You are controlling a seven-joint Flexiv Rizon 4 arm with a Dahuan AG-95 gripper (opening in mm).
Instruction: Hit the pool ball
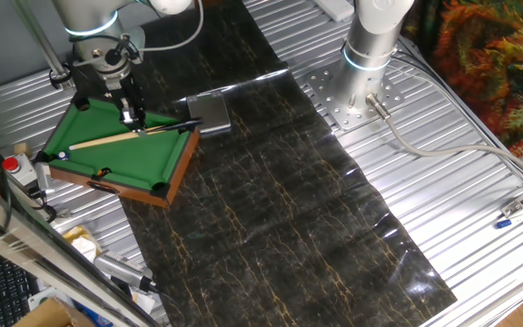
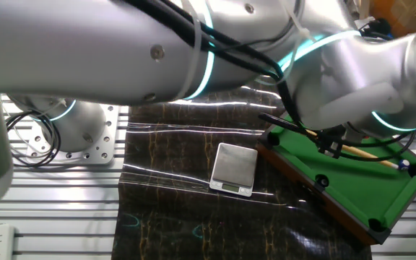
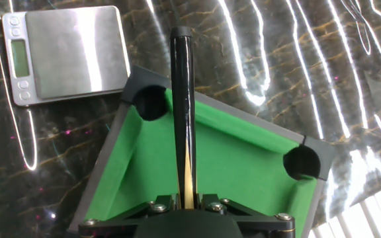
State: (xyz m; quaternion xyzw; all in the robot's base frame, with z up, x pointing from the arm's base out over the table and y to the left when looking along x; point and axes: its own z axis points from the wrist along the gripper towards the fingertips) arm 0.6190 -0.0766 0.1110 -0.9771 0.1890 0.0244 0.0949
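- My pincer is pinching the cue, as the hand view shows: the stick runs straight out from between the fingers, its dark butt end reaching past the corner of the mini pool table.
- The cue looks light, thin and rigid, pale wood along the shaft and dark at the butt. I judge it slippery and liable to pivot in a two-finger hold, so the grip belongs toward the butt half, where it is now.
- The pool ball is, I think, the small white dot on the green felt just beside the cue's pale tip in one fixed view, well apart from the pincer. It is too small for me to be sure. I'd expect it to be hard, light and free-rolling.
- Hidden: in the other fixed view the arm fills most of the frame and covers part of the pincer and much of the table. The hand view shows only one end of the felt and two pockets, no ball and no cue tip.
- A silver scale lies on the dark mat on the counter, just beside the table's corner.
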